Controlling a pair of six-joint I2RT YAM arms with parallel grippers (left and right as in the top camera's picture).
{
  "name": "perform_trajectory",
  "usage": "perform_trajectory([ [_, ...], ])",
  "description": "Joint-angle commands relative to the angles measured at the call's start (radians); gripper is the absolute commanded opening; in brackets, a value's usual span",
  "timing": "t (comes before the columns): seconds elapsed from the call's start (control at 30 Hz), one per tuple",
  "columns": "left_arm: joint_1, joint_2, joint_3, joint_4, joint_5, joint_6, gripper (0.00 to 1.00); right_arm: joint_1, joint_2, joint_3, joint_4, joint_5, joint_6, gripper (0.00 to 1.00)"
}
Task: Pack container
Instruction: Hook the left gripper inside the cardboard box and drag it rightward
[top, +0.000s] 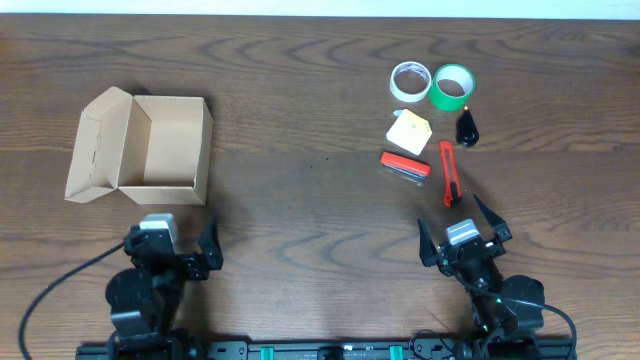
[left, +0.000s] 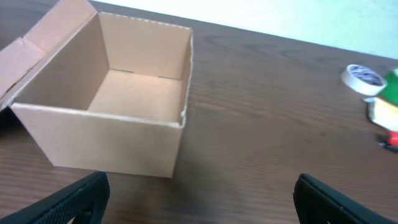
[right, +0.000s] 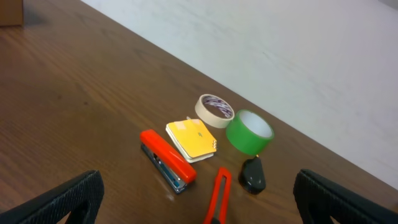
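Note:
The container (top: 170, 150) is a tan cardboard box, open and empty, its flap lid hanging to the left; it also shows in the left wrist view (left: 112, 134). At the right lie a white tape roll (top: 409, 81), a green tape roll (top: 452, 87), a yellow note pad (top: 409, 132), a red stapler (top: 404, 165), a red box cutter (top: 447, 173) and a small black object (top: 467, 127). My left gripper (top: 168, 252) is open and empty near the front edge, just in front of the box. My right gripper (top: 465, 238) is open and empty in front of the box cutter.
The wooden table (top: 300, 120) runs to a pale wall or floor beyond its far edge. In the right wrist view the stapler (right: 168, 162), note pad (right: 191, 139), tape rolls (right: 249, 132), cutter (right: 217, 198) and black object (right: 253, 175) lie close together.

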Motion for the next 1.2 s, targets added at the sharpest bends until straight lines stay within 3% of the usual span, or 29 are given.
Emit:
perform_trajectory([
  [0.0, 0.003, 0.124, 0.169, 0.01, 0.034, 0.011, 0.95, 0.008, -0.005, -0.005, 0.002, -0.001, -0.011, 0.99],
  [0.17, 0.002, 0.429, 0.424, -0.095, 0.019, 0.122, 0.95, 0.008, -0.005, -0.005, 0.002, -0.001, -0.011, 0.99],
  [0.4, 0.002, 0.842, 0.735, -0.254, -0.023, 0.184, 0.95, 0.008, -0.005, -0.005, 0.002, -0.001, -0.011, 0.99],
  [0.8, 0.002, 1.206, 0.76, -0.145, -0.004, 0.199, 0.95, 0.008, -0.005, -0.005, 0.002, -0.001, -0.011, 0.99],
  [1.03, -0.002, 1.331, 0.76, -0.116, -0.003, 0.253, 0.95, 0.008, -0.005, -0.005, 0.002, -0.001, -0.011, 0.99],
  [1.13, -0.013, 1.378, 0.76, -0.101, -0.004, 0.262, 1.0, 0.008, -0.005, -0.005, 0.002, -0.001, -0.011, 0.99],
  [1.17, -0.02, 1.392, 0.76, -0.094, -0.004, 0.263, 0.94, 0.008, -0.005, -0.005, 0.002, -0.001, -0.011, 0.99],
])
